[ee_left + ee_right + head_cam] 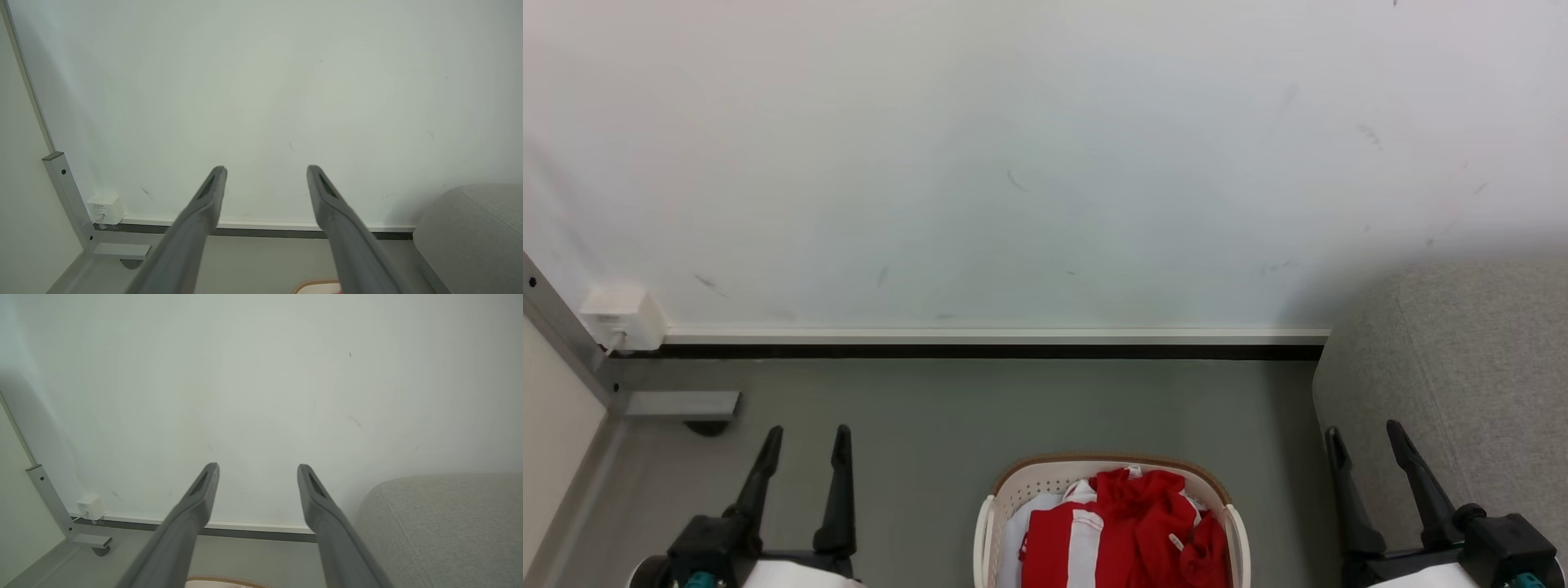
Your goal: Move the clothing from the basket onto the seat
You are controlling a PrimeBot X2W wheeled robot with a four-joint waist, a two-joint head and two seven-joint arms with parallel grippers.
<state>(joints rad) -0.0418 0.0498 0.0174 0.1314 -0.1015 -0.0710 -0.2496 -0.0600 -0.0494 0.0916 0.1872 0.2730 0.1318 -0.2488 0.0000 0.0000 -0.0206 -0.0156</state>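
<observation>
The red jersey [1143, 523] with white stripes lies crumpled in the cream perforated basket [1029, 482], which stands on the floor at the bottom centre of the head view. A pale cloth [1013, 539] lies under the jersey on its left. The light-grey sofa [1462, 376] rises at the right, beside the basket. My left gripper [806, 434] is open, left of the basket and apart from it. My right gripper [1364, 433] is open, right of the basket, in front of the sofa's side. Both hold nothing. The basket's brown rim [316, 282] peeks in at the bottom of the left wrist view.
A white wall [1013, 163] with a baseboard [988, 336] closes off the back. A grey metal frame with a foot and caster [682, 406] and a small white box [621, 317] stand at the left. Grey floor [931, 408] stretches between the frame and the sofa.
</observation>
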